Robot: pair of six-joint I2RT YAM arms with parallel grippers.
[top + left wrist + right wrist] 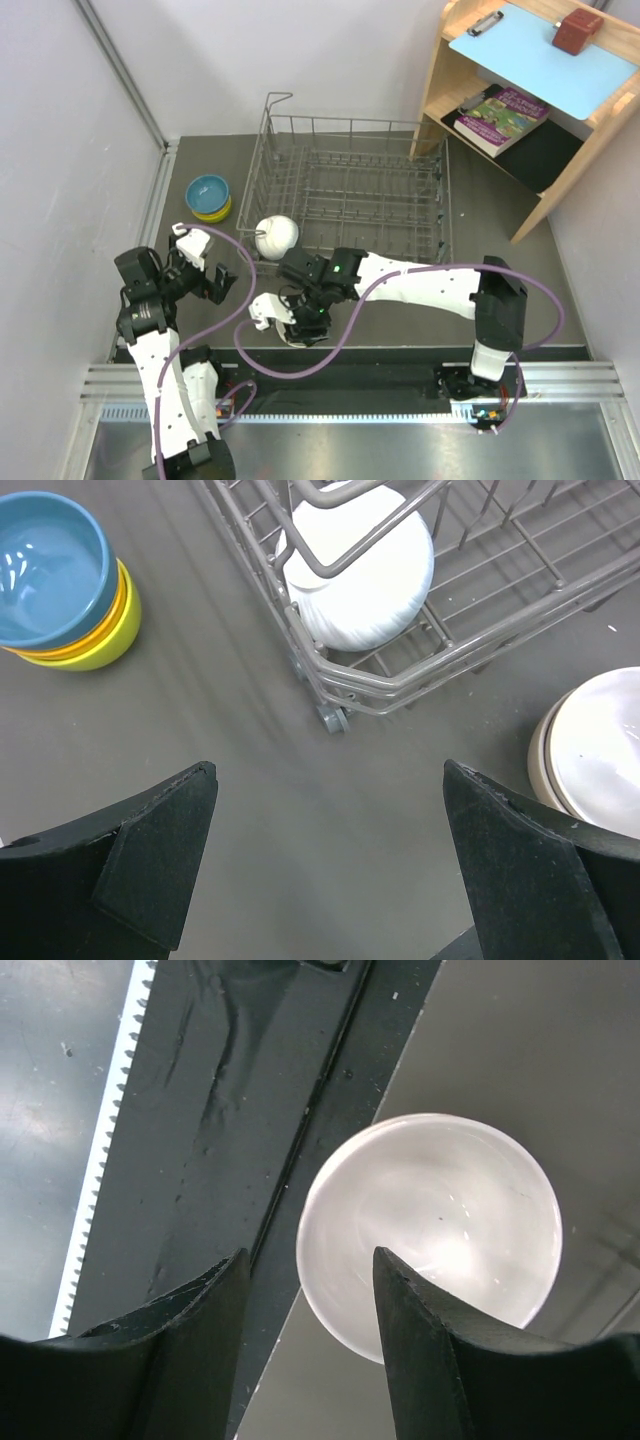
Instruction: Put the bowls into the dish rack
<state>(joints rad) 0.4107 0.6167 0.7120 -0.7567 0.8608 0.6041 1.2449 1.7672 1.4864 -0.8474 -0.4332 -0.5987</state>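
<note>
The grey wire dish rack [350,185] stands mid-table, with a white bowl [277,233] [360,570] on its side in the near left corner. A blue bowl [208,190] [45,565] sits stacked on orange and yellow-green ones [105,640] left of the rack. My right gripper [300,320] [310,1255] hangs open over a beige bowl [430,1220] [600,750] near the table's front edge. One finger is above the bowl's inside and the other outside the rim, with a gap showing. My left gripper [205,262] [330,780] is wide open over bare table.
A wooden shelf unit [440,90] stands at the back right, holding a book [502,118], a light blue clipboard [540,55] and a red-brown block [578,30]. White walls close in on the left and behind. A metal rail [350,385] runs along the front edge.
</note>
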